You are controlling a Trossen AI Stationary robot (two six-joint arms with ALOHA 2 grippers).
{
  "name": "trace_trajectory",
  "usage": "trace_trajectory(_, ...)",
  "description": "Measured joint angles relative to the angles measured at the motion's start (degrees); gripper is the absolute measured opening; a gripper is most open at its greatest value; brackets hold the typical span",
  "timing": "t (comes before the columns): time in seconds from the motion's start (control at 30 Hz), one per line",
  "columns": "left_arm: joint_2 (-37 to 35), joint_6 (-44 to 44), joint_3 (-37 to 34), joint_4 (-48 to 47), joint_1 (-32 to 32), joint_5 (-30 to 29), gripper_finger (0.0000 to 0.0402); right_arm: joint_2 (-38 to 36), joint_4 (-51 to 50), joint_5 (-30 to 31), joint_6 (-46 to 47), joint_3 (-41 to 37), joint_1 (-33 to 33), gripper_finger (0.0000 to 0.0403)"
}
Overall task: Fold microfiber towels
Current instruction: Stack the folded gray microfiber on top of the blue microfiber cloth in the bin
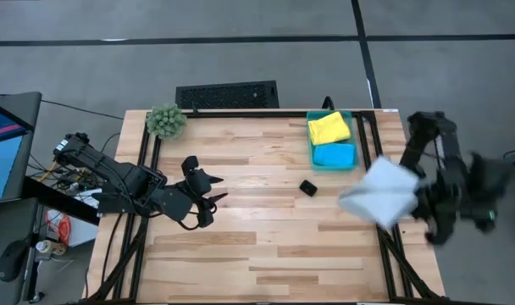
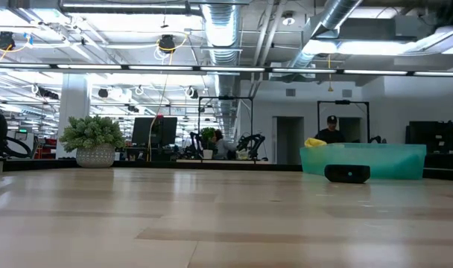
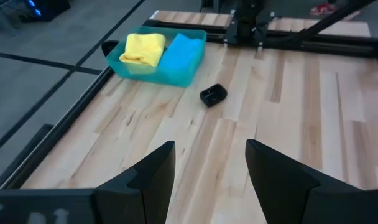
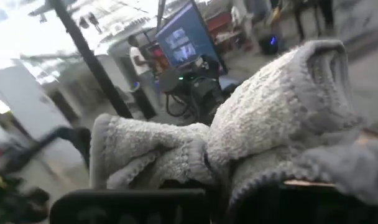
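My right gripper (image 1: pixel 420 203) is raised over the table's right edge, shut on a pale grey microfiber towel (image 1: pixel 381 194). In the right wrist view the towel (image 4: pixel 263 118) fills the picture in front of the fingers. A yellow towel (image 1: pixel 329 127) and a bright blue towel (image 1: pixel 334 155) lie folded side by side in a teal bin (image 1: pixel 352 135) at the far right. They also show in the left wrist view: yellow towel (image 3: pixel 143 48), blue towel (image 3: pixel 180 52). My left gripper (image 3: pixel 211 177) stands open above the left half of the table (image 1: pixel 213 196), with nothing between its fingers. My right gripper pinches a bunched part of the grey towel (image 4: pixel 209 163), several folds gathered between the two fingers. The fingers themselves are mostly hidden by the cloth. The towel is lifted clear of the table and spreads out from the gripper toward the table's left (image 1: pixel 368 199).
A small black block (image 1: pixel 307 187) lies on the wood near the bin. A fuzzy green plant (image 1: pixel 166 120) stands at the far left corner, with a black keyboard (image 1: pixel 228 93) behind the far edge. The wooden tabletop (image 1: pixel 266 246) lies bare in the middle and near side.
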Motion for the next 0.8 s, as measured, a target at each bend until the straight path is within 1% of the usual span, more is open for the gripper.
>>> trace_trajectory(0.1, 0.00, -0.44, 0.00, 1.53, 0.02, 0.41, 0.0190, 9.74, -3.20, 0.01, -2.03, 7.49, -3.48, 0.0023)
trace_trajectory(0.2, 0.00, -1.00, 0.00, 2.02, 0.02, 0.62, 0.0190, 19.30, -3.40, -0.01, -5.80, 14.91, -9.31, 0.0023)
trace_trajectory(0.3, 0.00, -1.09, 0.00, 2.29, 0.03, 2.34, 0.0190, 27.76, -3.44, -0.03, -13.46, 22.29, -16.49, 0.0024)
trace_trajectory(0.4, 0.00, -1.49, 0.00, 2.47, 0.04, 4.06, 0.0190, 32.40, -3.28, -0.03, -22.73, 27.75, -23.48, 0.0023)
trace_trajectory(0.5, 0.00, -1.54, 0.00, 2.47, -0.08, 5.77, 0.0190, 32.73, -3.14, 0.00, -28.74, 29.53, -31.37, 0.0023)
trace_trajectory(0.6, 0.00, -1.67, 0.00, 2.41, -0.68, 6.39, 0.0190, 30.35, -5.10, 0.10, -28.72, 28.22, -38.97, 0.0023)
trace_trajectory(0.7, 0.00, -1.71, 0.00, 2.29, -1.86, 6.51, 0.0190, 25.45, -5.34, -0.16, -26.54, 23.71, -42.18, 0.0023)
trace_trajectory(0.77, 0.00, -1.71, 0.00, 2.27, -2.71, 6.51, 0.0190, 21.68, -6.09, -3.52, -23.00, 18.73, -42.83, 0.0023)
trace_trajectory(0.8, 0.00, -1.71, 0.00, 2.27, -3.09, 6.51, 0.0190, 20.08, -7.38, -5.68, -19.82, 16.15, -43.03, 0.0023)
